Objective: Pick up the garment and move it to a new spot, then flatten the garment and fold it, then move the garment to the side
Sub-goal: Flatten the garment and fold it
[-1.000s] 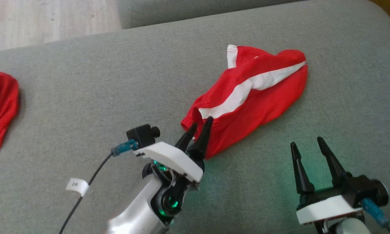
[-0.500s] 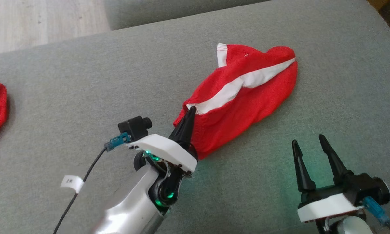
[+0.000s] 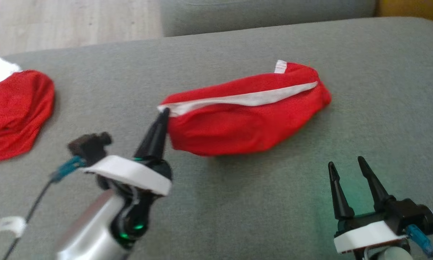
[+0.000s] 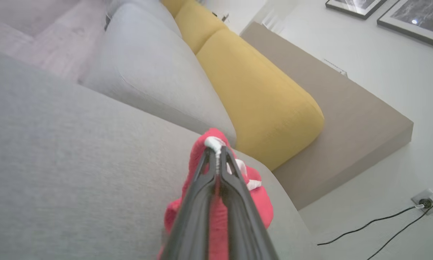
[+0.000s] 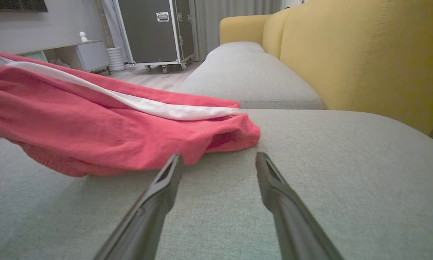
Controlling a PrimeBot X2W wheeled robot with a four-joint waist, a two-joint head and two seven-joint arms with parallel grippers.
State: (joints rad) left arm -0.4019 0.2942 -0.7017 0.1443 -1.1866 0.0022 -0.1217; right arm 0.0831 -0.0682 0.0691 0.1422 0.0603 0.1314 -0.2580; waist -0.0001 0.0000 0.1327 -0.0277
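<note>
My left gripper point(image 3: 162, 115) was clamped shut on the white-banded corner of the garment point(image 3: 245, 124), at its left end. The left wrist view confirmed it: white hem pinched right at the tips, red cloth bunched below.

The garment's long axis ran left to right across the grey seat cushion point(image 3: 238, 209), with the white band point(image 3: 245, 99) along its far edge. The left end was lifted in my grip. The belly sagged toward the cushion and the right end appeared to rest on it.

My right gripper point(image 3: 346, 163) stood wide and empty, on the near side of the garment's right end and clear of the cloth. From its wrist camera the garment lay ahead and to the left of its fingers.

My read: the left arm owned the carry. The right was the nearer arm for that trailing end if a second grip was wanted.

Around it: a second red cloth point(image 3: 17, 108) lay at the far left of the cushion, well apart but on the leftward path. I judged that dragging that way risked running into it. The yellow backrest point(image 5: 364, 54) was off to the right. Nothing lay between the right gripper and the garment.
</note>
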